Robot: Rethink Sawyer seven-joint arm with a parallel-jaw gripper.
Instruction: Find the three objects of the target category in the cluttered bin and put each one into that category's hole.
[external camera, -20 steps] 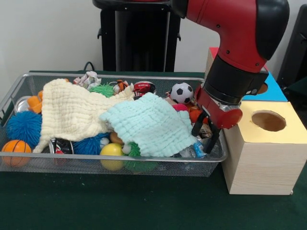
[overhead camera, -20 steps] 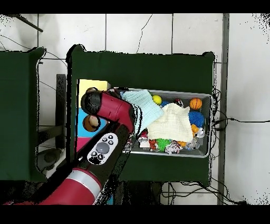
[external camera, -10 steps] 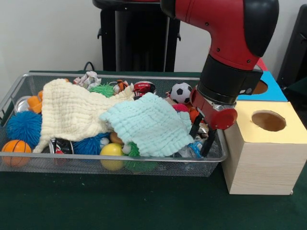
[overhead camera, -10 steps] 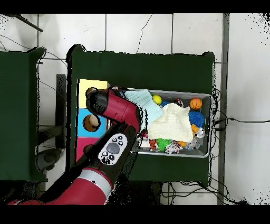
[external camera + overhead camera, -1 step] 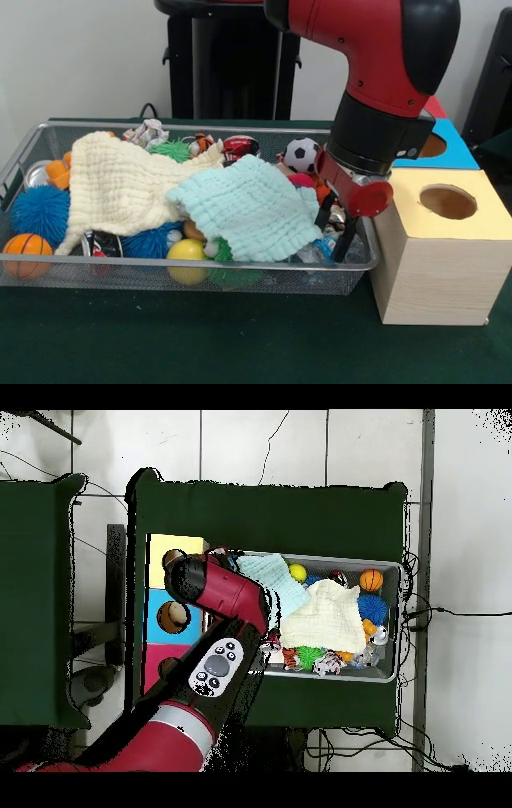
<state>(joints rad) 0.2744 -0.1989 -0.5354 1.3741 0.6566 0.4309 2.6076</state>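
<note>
1. The gripper (image 5: 336,232) hangs inside the right end of the wire bin (image 5: 48,136), its two dark fingers (image 5: 326,214) spread apart and closed on nothing, tips down among the clutter just behind the bin's near rim.
2. Directly beneath and between the tips lies a crumpled clear plastic bottle with a blue label (image 5: 324,250), touching or nearly touching them; which cannot be told.
3. Just left of the gripper, a mint-green cloth (image 5: 244,206) drapes over the bin's middle, its right edge beside the fingers.
4. Behind the gripper sit a pink ball (image 5: 301,180) and, farther back, a black-and-white soccer ball (image 5: 302,154).
5. A cream cloth (image 5: 116,186) covers the left half of the bin, overlapped by the mint one.
6. Peeking out under the cloths along the near side are a yellow ball (image 5: 186,254) and a blue spiky ball (image 5: 148,242); at the far left lie another blue spiky ball (image 5: 38,210) and a small basketball (image 5: 26,246).
7. Right of the bin, just beside the gripper, stands the wooden box with a yellow top and round hole (image 5: 448,202); a blue-topped box (image 5: 456,152) lies behind it.
8. In the overhead view the red arm (image 5: 222,589) covers the bin's end nearest the boxes, hiding the gripper.
</note>
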